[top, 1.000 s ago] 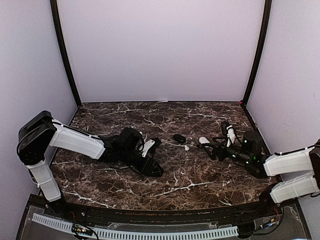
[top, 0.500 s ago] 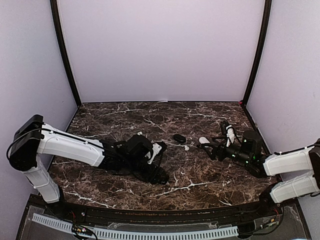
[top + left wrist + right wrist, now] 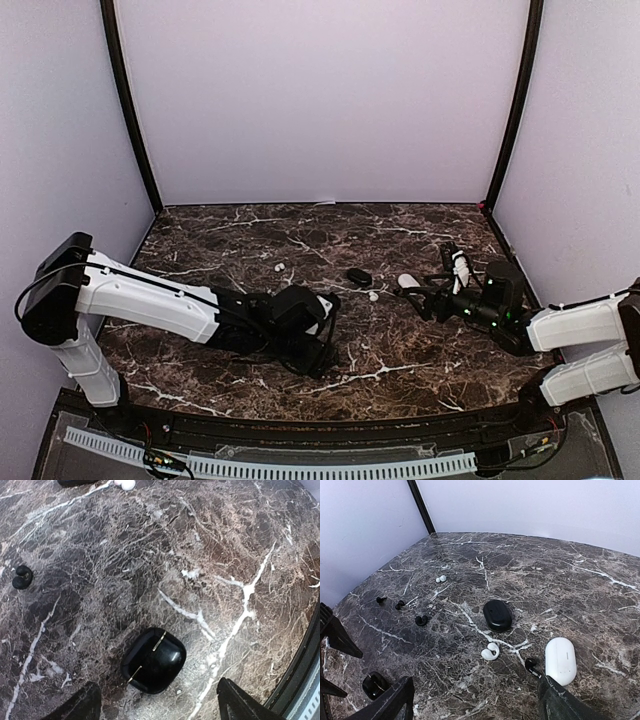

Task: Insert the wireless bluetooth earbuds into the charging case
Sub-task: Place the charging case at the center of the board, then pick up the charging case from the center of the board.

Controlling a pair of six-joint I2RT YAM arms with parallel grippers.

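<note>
The left gripper [image 3: 160, 706] is hanging low over the marble table [image 3: 260, 555]. Its 2 fingers [image 3: 82, 705] are standing wide apart and gripping nothing. A glossy black charging case [image 3: 153, 660] is lying just ahead of the fingertips, in line with the gap between them and touching neither finger. Farther ahead and off to the left of that wrist view, a lone black earbud [image 3: 21, 576] is resting on the marble, well apart from the case.

The right gripper [image 3: 475, 700] is hovering above the table, its jaws also spread wide and empty. Nearest to it, ahead of the right-hand finger in its wrist view, a white charging case [image 3: 560, 660] is lying flat with a small black bud [image 3: 531, 664] just beside it. Straight ahead of the gap, a white earbud [image 3: 490, 652] is sitting near a black oval case [image 3: 497, 615], which is lying beyond it. Farther out to the left, a third black earbud [image 3: 421, 620], 2 tiny black pieces [image 3: 399, 604] and a far white earbud [image 3: 441, 579] are lying scattered.
</note>
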